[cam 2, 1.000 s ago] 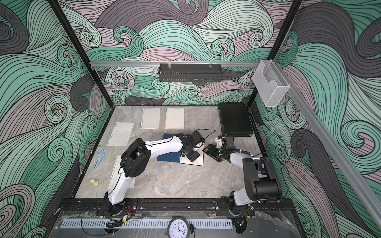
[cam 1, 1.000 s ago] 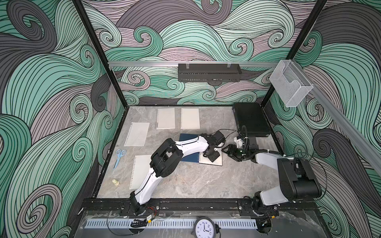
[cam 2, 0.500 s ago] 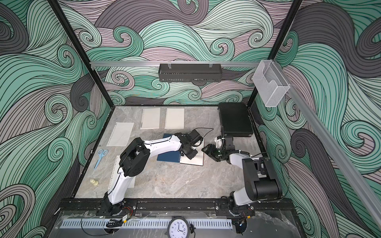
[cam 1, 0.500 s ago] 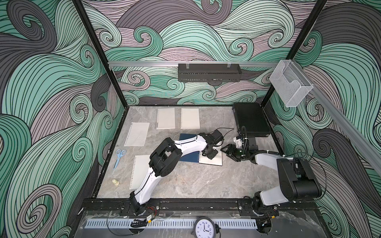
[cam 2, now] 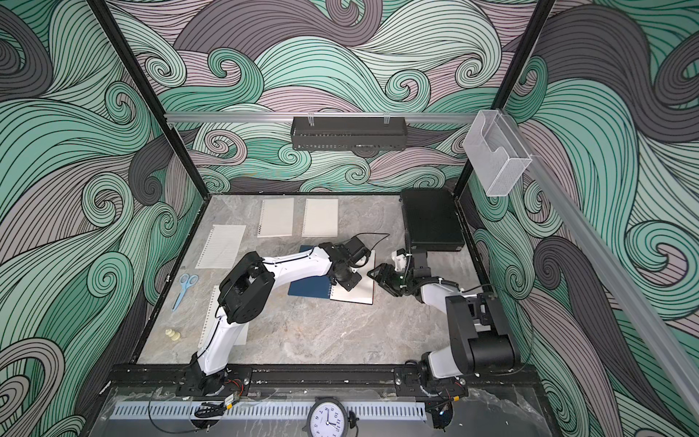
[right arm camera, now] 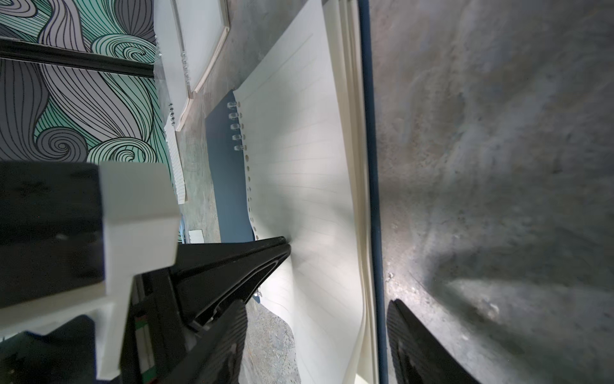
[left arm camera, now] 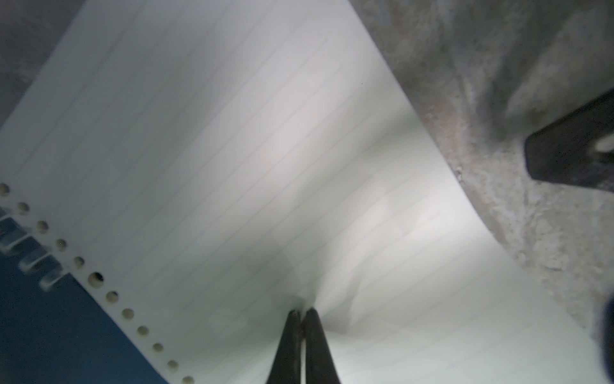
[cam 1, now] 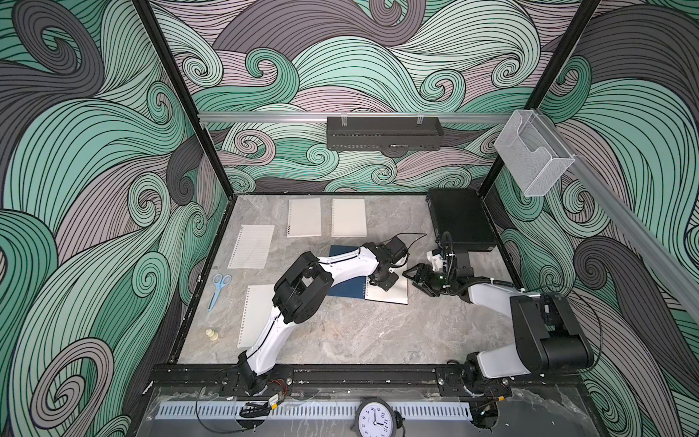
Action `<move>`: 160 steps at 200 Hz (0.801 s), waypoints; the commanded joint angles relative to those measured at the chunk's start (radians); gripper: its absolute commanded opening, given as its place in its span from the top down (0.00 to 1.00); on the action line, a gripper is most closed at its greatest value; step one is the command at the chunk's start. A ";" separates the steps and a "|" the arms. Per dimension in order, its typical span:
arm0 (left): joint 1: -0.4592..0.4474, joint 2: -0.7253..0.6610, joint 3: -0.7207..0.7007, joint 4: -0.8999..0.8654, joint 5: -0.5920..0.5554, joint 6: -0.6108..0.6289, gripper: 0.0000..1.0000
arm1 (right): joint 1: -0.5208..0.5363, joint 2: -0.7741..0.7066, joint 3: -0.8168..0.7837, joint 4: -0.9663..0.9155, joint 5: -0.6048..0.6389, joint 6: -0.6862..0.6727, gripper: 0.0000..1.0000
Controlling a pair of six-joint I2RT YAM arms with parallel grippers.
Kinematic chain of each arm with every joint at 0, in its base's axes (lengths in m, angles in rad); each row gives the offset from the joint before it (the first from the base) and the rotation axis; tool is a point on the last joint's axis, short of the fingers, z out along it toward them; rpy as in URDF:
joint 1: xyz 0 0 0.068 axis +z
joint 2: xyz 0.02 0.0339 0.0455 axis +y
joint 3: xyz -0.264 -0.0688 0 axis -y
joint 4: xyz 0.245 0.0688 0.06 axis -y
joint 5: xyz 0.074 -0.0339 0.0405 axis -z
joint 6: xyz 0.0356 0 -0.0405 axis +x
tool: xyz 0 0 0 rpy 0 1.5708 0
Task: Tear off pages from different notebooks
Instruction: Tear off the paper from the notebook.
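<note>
The top page of the blue-covered notebook lay open and lined near the middle of the worktop, toward its right edge. Several of its punched holes had already come free of the wire spiral, and only the rings at one end held it. The left fingers were closed tight, and their tips pinched a small pucker of that page not far from the holed edge. The right fingers stood apart and gripped nothing. In the right wrist view the notebook's outer edge showed between them, though we could not tell whether they touched it. Two more notebooks lay side by side near the far edge, well apart from the open one. A white lined page lay toward the left edge, and a cream page lay nearer the front, partly under the left arm. Blue scissors and two small pale pieces rested close to the left edge. A flat black case filled the far right corner.
</note>
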 commanded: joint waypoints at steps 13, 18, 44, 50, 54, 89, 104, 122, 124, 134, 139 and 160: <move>-0.005 0.167 -0.102 -0.179 0.065 -0.012 1.00 | 0.008 -0.022 0.009 -0.014 -0.034 0.023 0.32; -0.005 0.169 -0.102 -0.179 0.065 -0.012 1.00 | 0.007 -0.022 0.007 -0.014 -0.036 0.025 0.32; -0.005 0.170 -0.098 -0.180 0.067 -0.012 1.00 | 0.012 -0.027 -0.010 -0.011 -0.057 0.053 0.32; -0.005 0.171 -0.099 -0.181 0.069 -0.012 1.00 | 0.013 -0.028 -0.015 -0.009 -0.062 0.059 0.32; -0.005 0.170 -0.099 -0.180 0.069 -0.012 1.00 | 0.014 -0.030 -0.019 -0.008 -0.065 0.062 0.32; -0.004 0.180 -0.090 -0.187 0.074 -0.009 1.00 | 0.022 -0.035 -0.041 0.001 -0.076 0.078 0.32; -0.005 0.181 -0.087 -0.190 0.076 -0.009 1.00 | 0.025 -0.035 -0.055 0.024 -0.079 0.092 0.32; -0.005 0.179 -0.084 -0.190 0.079 -0.007 1.00 | 0.033 -0.029 -0.059 0.042 -0.079 0.103 0.31; -0.005 0.178 -0.084 -0.190 0.079 -0.007 1.00 | 0.035 -0.028 -0.059 0.042 -0.078 0.103 0.32; -0.005 0.178 -0.084 -0.193 0.080 -0.006 1.00 | 0.040 -0.023 -0.059 0.051 -0.082 0.107 0.31; -0.005 0.179 -0.082 -0.194 0.081 -0.005 1.00 | 0.043 -0.022 -0.059 0.054 -0.082 0.110 0.31; -0.005 0.182 -0.081 -0.196 0.082 -0.006 1.00 | 0.049 -0.020 -0.061 0.059 -0.079 0.114 0.31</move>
